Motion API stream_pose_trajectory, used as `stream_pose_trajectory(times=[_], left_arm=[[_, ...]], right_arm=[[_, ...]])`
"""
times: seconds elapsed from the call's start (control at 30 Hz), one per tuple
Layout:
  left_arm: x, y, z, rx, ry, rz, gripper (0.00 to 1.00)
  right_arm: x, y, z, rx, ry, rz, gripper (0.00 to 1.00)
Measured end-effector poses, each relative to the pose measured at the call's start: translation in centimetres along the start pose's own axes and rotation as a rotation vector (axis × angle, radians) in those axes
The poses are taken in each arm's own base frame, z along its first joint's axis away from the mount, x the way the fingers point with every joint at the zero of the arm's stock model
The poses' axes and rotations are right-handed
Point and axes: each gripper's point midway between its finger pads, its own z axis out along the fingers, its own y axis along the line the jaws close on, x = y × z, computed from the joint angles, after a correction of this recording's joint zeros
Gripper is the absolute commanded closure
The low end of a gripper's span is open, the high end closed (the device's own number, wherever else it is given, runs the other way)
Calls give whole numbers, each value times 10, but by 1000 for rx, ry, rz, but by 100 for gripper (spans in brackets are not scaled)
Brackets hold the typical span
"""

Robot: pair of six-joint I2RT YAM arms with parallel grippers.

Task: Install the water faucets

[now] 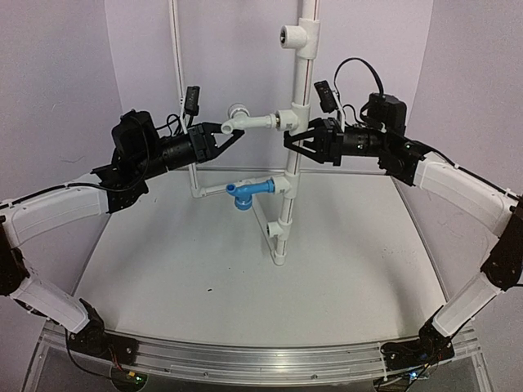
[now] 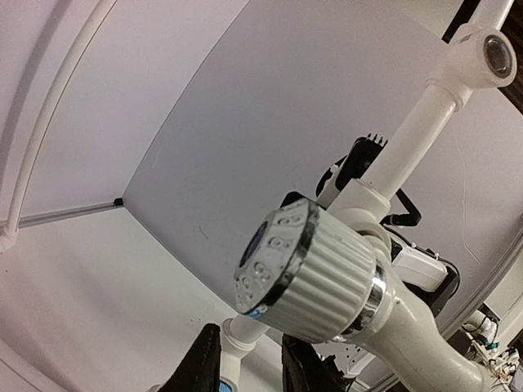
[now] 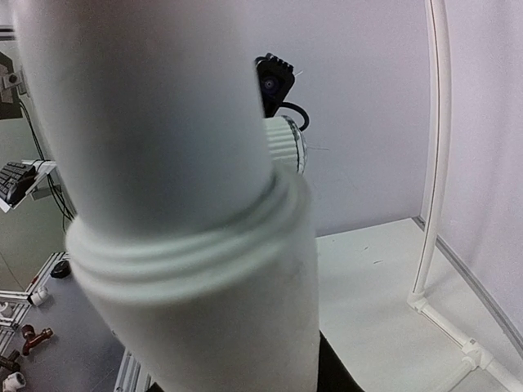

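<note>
A white faucet (image 1: 253,122) sticks out leftward from a fitting on the upright white pipe (image 1: 301,82). Its ribbed knob (image 2: 315,273) fills the left wrist view. My left gripper (image 1: 231,135) is by the faucet's knob, with its black fingers (image 2: 200,359) apart. A blue faucet (image 1: 245,193) sits lower down, joined to the same pipe. My right gripper (image 1: 298,145) is shut around the pipe just below the white faucet. The pipe (image 3: 163,122) blocks the right wrist view and hides those fingers.
An open T fitting (image 1: 296,34) sits high on the pipe, and another fitting (image 1: 278,233) sits near its foot on the table. A thin white tube frame (image 1: 176,65) stands behind the left gripper, and one of its posts (image 3: 433,163) shows in the right wrist view. Grey walls close in behind.
</note>
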Motion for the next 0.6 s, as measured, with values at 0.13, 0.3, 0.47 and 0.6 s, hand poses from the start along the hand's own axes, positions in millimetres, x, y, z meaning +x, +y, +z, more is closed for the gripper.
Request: stream_pose_trajectory(times=[0.13,0.3,0.47,0.6], left_arm=[[-10,2,-3,18,-22,47,75],[-13,5,-2,52,-1,93,76],[-22,-9,3,131,27,158,78],[-30,-20,4,179,32,195,79]], right_arm=[[0,0,-1,5,-4,-8,100],[0,0,-1,8,-6,-15,100],[0,0,-2,13,-8,-17,100],[0,-1,-2,16,-9,-20,100]])
